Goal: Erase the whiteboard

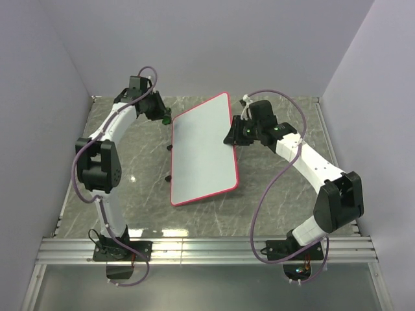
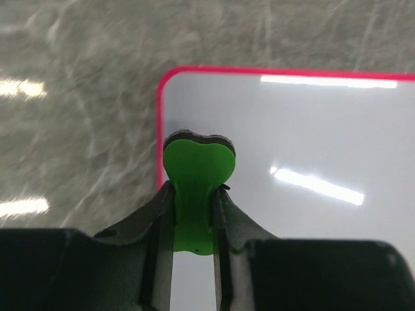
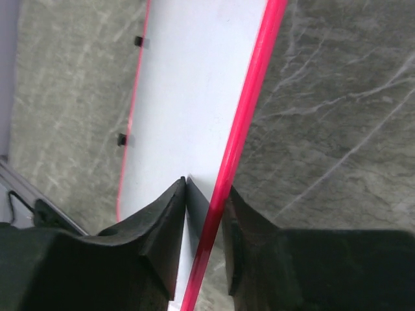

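Observation:
The whiteboard (image 1: 202, 150) lies tilted in the middle of the table, white with a red-pink rim and black clips on its left edge. No marks show on it. My left gripper (image 1: 163, 118) is shut on a small green eraser (image 2: 196, 170) at the board's far left corner (image 2: 170, 81). My right gripper (image 1: 231, 137) is opening around the board's right rim (image 3: 249, 103), one finger (image 3: 162, 227) over the white face, the other under the edge. The board's face also shows in the left wrist view (image 2: 311, 214).
Grey marbled tabletop (image 1: 279, 201) all round the board. Purple walls (image 1: 39, 97) close in the left, back and right sides. A metal rail (image 1: 207, 249) runs along the near edge by both arm bases.

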